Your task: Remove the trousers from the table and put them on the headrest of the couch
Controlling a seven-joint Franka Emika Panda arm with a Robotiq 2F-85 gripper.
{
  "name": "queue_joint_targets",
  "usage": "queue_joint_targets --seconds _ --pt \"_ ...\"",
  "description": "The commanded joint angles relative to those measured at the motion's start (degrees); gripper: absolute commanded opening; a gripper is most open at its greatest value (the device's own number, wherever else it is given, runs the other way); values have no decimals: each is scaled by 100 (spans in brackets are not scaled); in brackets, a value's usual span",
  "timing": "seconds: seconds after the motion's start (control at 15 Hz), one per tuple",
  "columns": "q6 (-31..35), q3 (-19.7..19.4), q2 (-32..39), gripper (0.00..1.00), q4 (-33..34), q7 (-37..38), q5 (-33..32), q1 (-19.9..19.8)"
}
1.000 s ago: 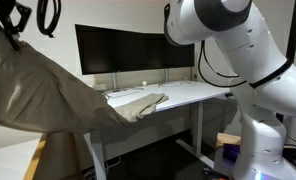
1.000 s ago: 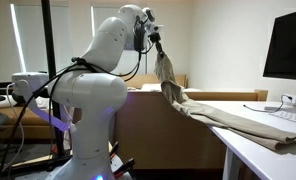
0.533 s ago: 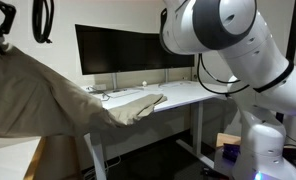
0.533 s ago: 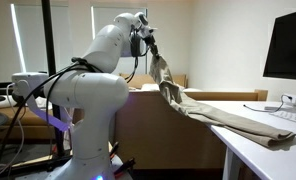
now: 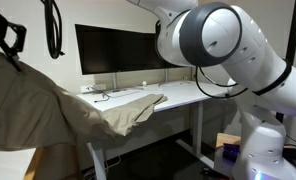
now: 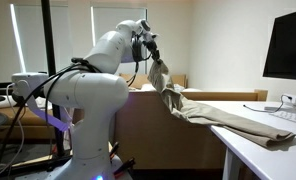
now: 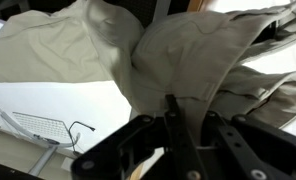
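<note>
Wrist view: trousers (image 7: pixel 188 60) seemingly pinched between the closed fingers (image 7: pixel 173 122).

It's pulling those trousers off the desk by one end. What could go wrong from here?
The gripper is shut on just a bunch of the trousers, so the long trailing cloth might slip out. The far end lies on the table close to cables in front of the monitor; dragging it could snag them.
</note>
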Motion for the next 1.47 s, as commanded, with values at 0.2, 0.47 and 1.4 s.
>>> queue_joint_targets --seconds 0.2,0.47,1.4 --pt "-31 -78 -160 7 -407 -495 57 -68" --pt "-113 -133 -140 7 -418 -517 39 -113" --pt "796 -161 -130 7 -24 -1096 59 5"
